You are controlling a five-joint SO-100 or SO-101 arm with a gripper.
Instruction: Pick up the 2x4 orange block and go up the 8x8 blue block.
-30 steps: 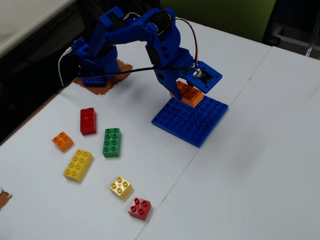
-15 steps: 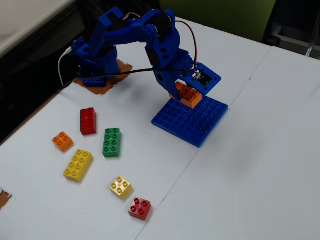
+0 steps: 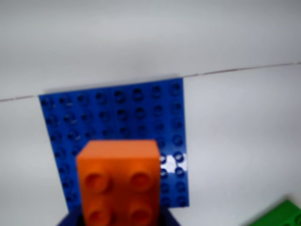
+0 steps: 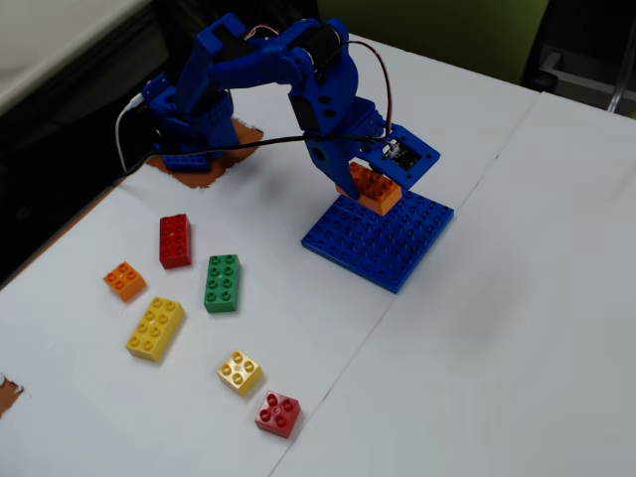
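The tool [image 4: 370, 187] is clamped on the 2x4 orange block [image 4: 373, 188], which is held above the rear part of the 8x8 blue block [image 4: 383, 241] in the fixed view; whether the brick's underside touches the plate's studs cannot be determined. In the wrist view the 2x4 orange block [image 3: 118, 181] fills the lower centre of the frame with four of its studs visible, its near end hidden between the dark blue tool parts at the bottom edge, and the 8x8 blue block [image 3: 141, 113] lies flat directly beneath and beyond it on the white bench [image 3: 235, 141]. The plate sits beside a thin seam line that crosses the bench. The remaining bricks lie well apart from the tool, on the side toward the lower left of the fixed view: a red oblong brick [image 4: 175, 240], a green brick [image 4: 223, 283], a small orange brick [image 4: 125, 281], a yellow oblong brick [image 4: 156, 328], a small yellow brick [image 4: 240, 373] and a small red brick [image 4: 277, 414]. A corner of the green brick [image 3: 282, 215] shows at the lower right of the wrist view. The blue arm [image 4: 288, 70] arches over from its base behind the tool.
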